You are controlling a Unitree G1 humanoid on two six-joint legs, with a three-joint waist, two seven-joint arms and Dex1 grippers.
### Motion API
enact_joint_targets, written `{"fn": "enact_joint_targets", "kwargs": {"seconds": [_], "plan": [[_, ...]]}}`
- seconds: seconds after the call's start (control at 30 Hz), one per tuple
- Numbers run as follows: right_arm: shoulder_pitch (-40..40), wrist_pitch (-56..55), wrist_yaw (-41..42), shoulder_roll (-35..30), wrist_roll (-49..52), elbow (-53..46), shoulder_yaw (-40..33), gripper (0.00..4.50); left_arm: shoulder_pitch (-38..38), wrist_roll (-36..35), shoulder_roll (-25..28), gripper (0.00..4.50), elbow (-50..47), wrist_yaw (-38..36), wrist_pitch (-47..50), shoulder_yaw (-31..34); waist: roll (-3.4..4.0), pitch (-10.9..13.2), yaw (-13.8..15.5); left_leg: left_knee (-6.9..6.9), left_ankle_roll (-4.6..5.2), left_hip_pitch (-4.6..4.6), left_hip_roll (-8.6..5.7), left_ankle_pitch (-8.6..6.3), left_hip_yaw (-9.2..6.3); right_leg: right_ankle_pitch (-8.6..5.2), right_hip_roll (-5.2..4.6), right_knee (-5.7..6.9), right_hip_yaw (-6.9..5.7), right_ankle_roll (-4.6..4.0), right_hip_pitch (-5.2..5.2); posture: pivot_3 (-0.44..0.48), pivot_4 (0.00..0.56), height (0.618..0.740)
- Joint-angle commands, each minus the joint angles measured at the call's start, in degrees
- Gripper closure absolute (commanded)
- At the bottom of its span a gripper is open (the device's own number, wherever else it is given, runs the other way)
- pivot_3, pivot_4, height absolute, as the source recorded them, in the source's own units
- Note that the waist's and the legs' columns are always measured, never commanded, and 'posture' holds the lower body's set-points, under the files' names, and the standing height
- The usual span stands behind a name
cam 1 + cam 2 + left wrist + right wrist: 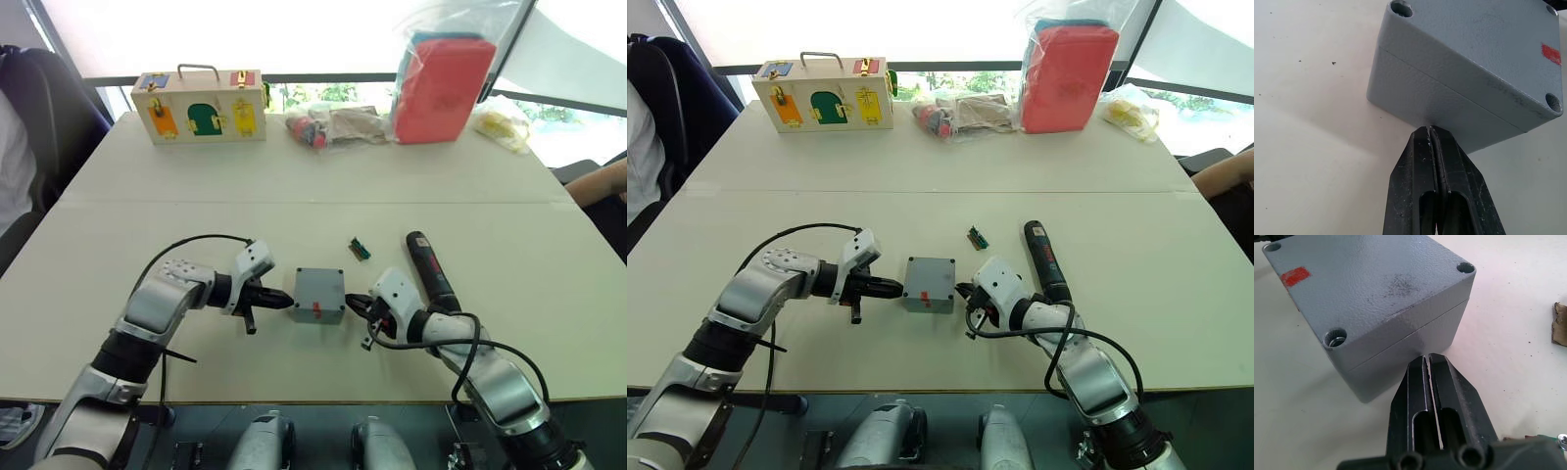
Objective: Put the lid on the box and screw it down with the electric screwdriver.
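Note:
The grey lid (1474, 44) lies on top of the grey box (318, 294), with a thin seam running between them and a red mark near one edge of the lid. The pair sits on the table near me, between both arms. My left gripper (289, 302) is shut, its tips touching the box's left wall (1440, 103). My right gripper (351, 301) is shut too, its tips right at the box's right wall (1410, 347). The black electric screwdriver (431, 269) lies flat on the table just right of my right gripper.
A small green bit holder (361, 249) lies behind the box. Along the far edge stand a wooden case with coloured latches (201, 105), plastic bags (333, 125) and a red pack in plastic (443, 83). A person's arm (598, 181) shows at the right edge.

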Motion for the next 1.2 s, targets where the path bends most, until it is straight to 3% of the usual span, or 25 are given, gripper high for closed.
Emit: {"fn": "enact_joint_targets", "kwargs": {"seconds": [0.03, 0.13, 0.27, 0.43, 0.53, 0.63, 0.83, 0.97, 1.13, 1.2], "plan": [[0.3, -1.3, 0.7, -0.2, 0.9, -3.0, -0.8, 4.43, -0.3, -2.3, 0.4, 4.50, -2.3, 0.8, 0.3, 2.7, 0.00, 0.0, 0.0, 0.00, 0.00, 0.00, 0.00, 0.00, 0.00, 0.00, 0.00, 0.00, 0.00, 0.00, 0.00, 0.000, 0.150, 0.740], [2.1, 0.4, 0.2, -0.7, 2.4, -5.5, -4.2, 4.43, -0.3, -4.6, 1.8, 4.50, -2.9, 1.9, 1.9, 6.6, 0.00, 0.0, 0.0, 0.00, 0.00, 0.00, 0.00, 0.00, 0.00, 0.00, 0.00, 0.00, 0.00, 0.00, -0.01, 0.000, 0.150, 0.740], [7.1, 4.8, 0.3, -1.3, 7.9, -13.9, -11.8, 4.43, -1.6, -13.0, 1.7, 4.50, -5.2, 3.8, 4.9, 17.6, 0.00, 0.0, 0.1, 0.00, 0.01, -0.01, 0.01, -0.01, -0.04, 0.00, -0.02, 0.00, 0.00, 0.00, -0.02, 0.000, 0.150, 0.740], [8.8, 12.3, -2.6, 1.6, 16.9, -21.9, -20.3, 4.43, -5.6, -17.2, 6.6, 4.50, -7.1, -0.3, 7.4, 17.9, 0.00, 0.0, 0.1, -0.01, -0.01, 0.05, 0.02, -0.01, -0.04, 0.00, -0.06, 0.00, -0.01, 0.00, 0.03, 0.000, 0.150, 0.740], [8.5, 16.1, -4.4, 1.3, 18.6, -21.8, -23.7, 4.43, -8.6, -16.8, 8.8, 4.50, -8.5, -3.8, 6.4, 13.4, 0.00, 0.0, 0.2, -0.01, -0.01, 0.04, 0.01, -0.01, -0.06, 0.00, -0.06, -0.01, -0.03, -0.01, 0.05, 0.000, 0.150, 0.740], [9.1, 16.4, -4.6, 0.2, 18.9, -19.7, -24.1, 3.77, -9.4, -13.5, 10.6, 4.50, -10.4, -6.4, 1.8, 8.1, 0.05, 0.0, 0.0, -0.02, -0.20, 0.06, -0.04, 0.10, -0.02, 0.00, -0.09, -0.08, -0.01, -0.01, 0.09, 0.000, 0.150, 0.740], [9.8, 16.4, -4.8, -0.5, 19.5, -17.7, -23.7, 1.46, -10.4, -11.2, 11.7, 4.50, -12.6, -9.1, -2.3, 3.1, 0.05, 0.0, 0.0, -0.06, 0.02, 0.04, -0.02, -0.02, 0.02, 0.00, -0.08, -0.06, 0.01, -0.02, 0.06, 0.000, 0.150, 0.740], [10.5, 17.5, -4.9, -0.5, 20.6, -16.3, -23.2, 0.21, -10.7, -8.2, 12.8, 4.50, -12.4, -10.0, -5.2, 0.4, 0.05, 0.0, 0.0, -0.06, 0.06, 0.04, -0.02, -0.04, 0.02, -0.01, -0.08, -0.06, 0.00, -0.02, 0.05, 0.000, 0.150, 0.740], [11.5, 16.2, -5.1, -0.9, 19.9, -15.0, -22.0, 0.21, -10.4, -7.8, 13.0, 4.50, -12.8, -10.2, -5.8, 0.3, 0.05, 0.0, 0.0, -0.05, 0.10, 0.04, -0.02, -0.06, 0.02, -0.01, -0.07, -0.07, 0.00, -0.02, 0.06, 0.000, 0.150, 0.740], [11.9, 15.4, -5.2, -1.2, 19.4, -14.0, -22.0, 0.82, -10.4, -7.8, 12.9, 4.50, -12.8, -9.7, -5.7, 0.4, 0.05, 0.0, 0.0, -0.05, 0.10, 0.04, -0.02, -0.06, 0.02, -0.01, -0.06, -0.06, 0.00, -0.01, 0.06, 0.000, 0.150, 0.740]]}}
